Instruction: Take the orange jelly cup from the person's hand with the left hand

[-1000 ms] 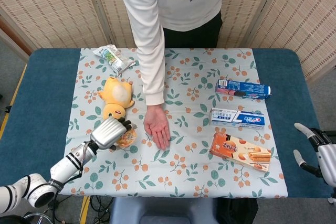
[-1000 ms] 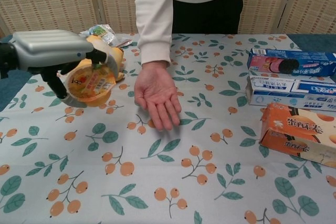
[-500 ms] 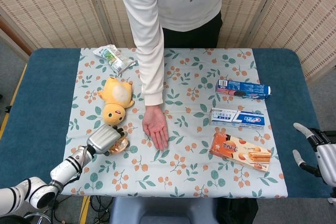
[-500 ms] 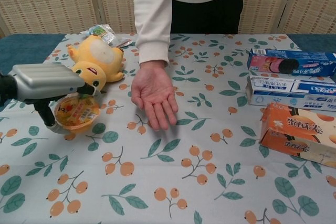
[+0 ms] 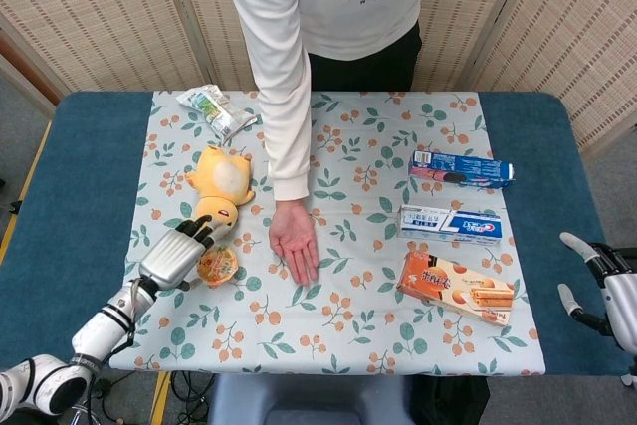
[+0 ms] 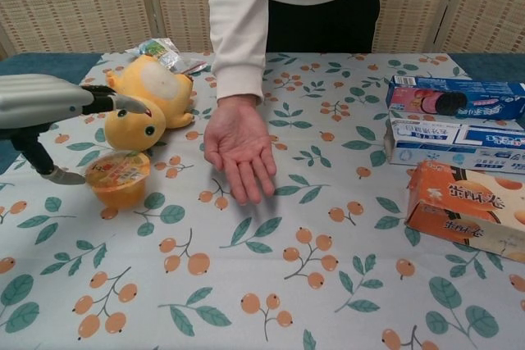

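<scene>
- One cup [image 6: 120,176] stands upright on the cloth [image 6: 271,284], left of the person's empty palm [image 6: 239,147].
- Our left hand [image 6: 41,104] hovers just above it, fingers spread, seemingly letting go.
- Our right hand [image 5: 605,286] idles far right, fingers apart.

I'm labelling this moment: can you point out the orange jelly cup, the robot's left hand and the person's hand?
orange jelly cup [image 6: 118,178], chest view, on its side wall.
left hand [image 5: 175,257], head view, on its silver back.
person's hand [image 6: 238,147], chest view, on the open palm.
</scene>
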Controlling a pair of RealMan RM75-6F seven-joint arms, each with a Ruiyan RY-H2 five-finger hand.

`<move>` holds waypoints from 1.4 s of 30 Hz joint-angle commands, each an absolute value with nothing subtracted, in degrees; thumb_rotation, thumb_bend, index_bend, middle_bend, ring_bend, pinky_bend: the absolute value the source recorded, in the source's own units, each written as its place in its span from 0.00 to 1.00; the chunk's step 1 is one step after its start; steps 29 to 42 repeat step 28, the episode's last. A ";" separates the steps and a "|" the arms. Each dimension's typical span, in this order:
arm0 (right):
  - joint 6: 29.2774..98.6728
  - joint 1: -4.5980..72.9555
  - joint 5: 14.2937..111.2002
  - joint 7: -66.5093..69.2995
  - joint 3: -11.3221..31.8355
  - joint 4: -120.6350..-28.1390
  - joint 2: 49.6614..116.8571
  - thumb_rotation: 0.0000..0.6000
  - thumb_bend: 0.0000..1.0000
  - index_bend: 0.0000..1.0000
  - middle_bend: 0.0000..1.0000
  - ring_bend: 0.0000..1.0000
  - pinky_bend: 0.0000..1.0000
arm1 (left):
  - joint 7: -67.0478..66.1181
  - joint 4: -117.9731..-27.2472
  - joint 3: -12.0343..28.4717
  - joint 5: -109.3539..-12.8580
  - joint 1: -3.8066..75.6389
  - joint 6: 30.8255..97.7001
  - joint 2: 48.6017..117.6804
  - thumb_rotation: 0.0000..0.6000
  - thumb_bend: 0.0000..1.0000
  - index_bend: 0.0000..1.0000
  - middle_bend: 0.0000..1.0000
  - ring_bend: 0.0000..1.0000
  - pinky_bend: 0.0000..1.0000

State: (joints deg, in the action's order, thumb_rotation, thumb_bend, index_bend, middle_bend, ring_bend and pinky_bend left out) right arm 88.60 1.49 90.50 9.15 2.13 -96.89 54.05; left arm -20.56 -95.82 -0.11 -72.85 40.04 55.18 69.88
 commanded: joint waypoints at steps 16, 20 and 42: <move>88.30 1.74 91.03 10.19 1.89 -95.67 55.04 1.00 0.38 0.17 0.27 0.21 0.41 | -24.75 -105.33 -0.42 -69.21 19.62 85.13 63.53 1.00 0.21 0.00 0.00 0.00 0.17; 88.22 1.80 91.11 10.34 1.83 -95.53 55.21 1.00 0.38 0.17 0.27 0.21 0.41 | -24.46 -105.55 -0.90 -70.62 16.50 88.67 63.71 1.00 0.21 0.00 0.00 0.00 0.16; 87.89 2.09 91.13 10.40 1.87 -95.37 55.51 1.00 0.38 0.17 0.27 0.21 0.41 | -26.98 -107.01 -0.72 -73.75 12.93 93.10 65.37 1.00 0.21 0.00 0.00 0.00 0.16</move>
